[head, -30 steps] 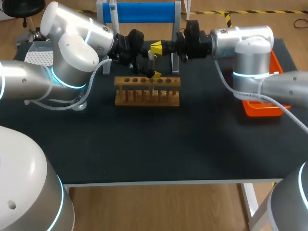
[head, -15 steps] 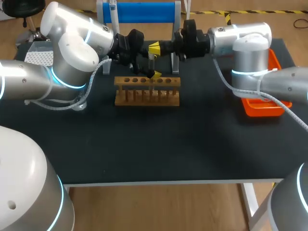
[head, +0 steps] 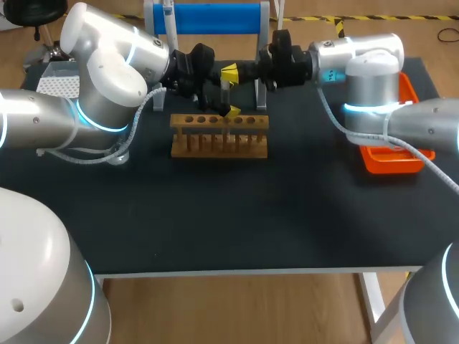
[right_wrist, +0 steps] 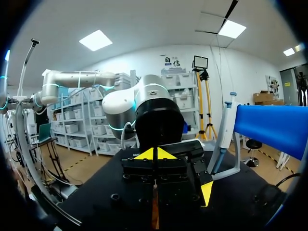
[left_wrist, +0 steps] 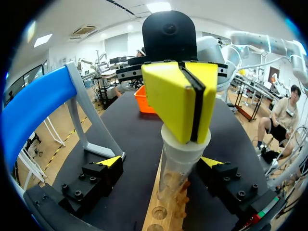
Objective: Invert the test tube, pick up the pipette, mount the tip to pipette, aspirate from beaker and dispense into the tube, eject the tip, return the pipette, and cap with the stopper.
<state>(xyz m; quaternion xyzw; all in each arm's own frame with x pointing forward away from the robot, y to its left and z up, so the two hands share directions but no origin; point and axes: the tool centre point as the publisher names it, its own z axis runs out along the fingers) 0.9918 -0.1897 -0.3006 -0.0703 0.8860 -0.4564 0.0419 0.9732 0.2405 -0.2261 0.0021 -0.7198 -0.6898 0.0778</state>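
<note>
Rack: the wooden rack [head: 219, 135] stands on the dark table [head: 237, 215]; I place everything else from it.
Test tube: the test tube [left_wrist: 177, 178] is upright above the rack's middle, with its lower end down at the holes. I cannot tell whether it sits in one.
Right gripper: the right gripper [left_wrist: 191, 103] is above the rack, on the arm from the rack's right. Its yellow tips are pressed together with nothing showing between them, and they rest on the tube's mouth.
Tube mouth: there is a pale, wider band just under those tips; I cannot tell whether it is a stopper or the rim.
Left gripper: the left gripper [left_wrist: 160, 163] is just above the rack, on the arm from the rack's left. Its fingers are spread with one on each side of the tube, and I see a gap to the glass, so it is not clamping.
Pipette: the pipette [head: 168, 18] hangs on the blue stand [head: 208, 18] behind the rack, toward the stand's left end.
Tray: the orange tray [head: 391, 161] is well to the rack's right, partly under my right arm.
</note>
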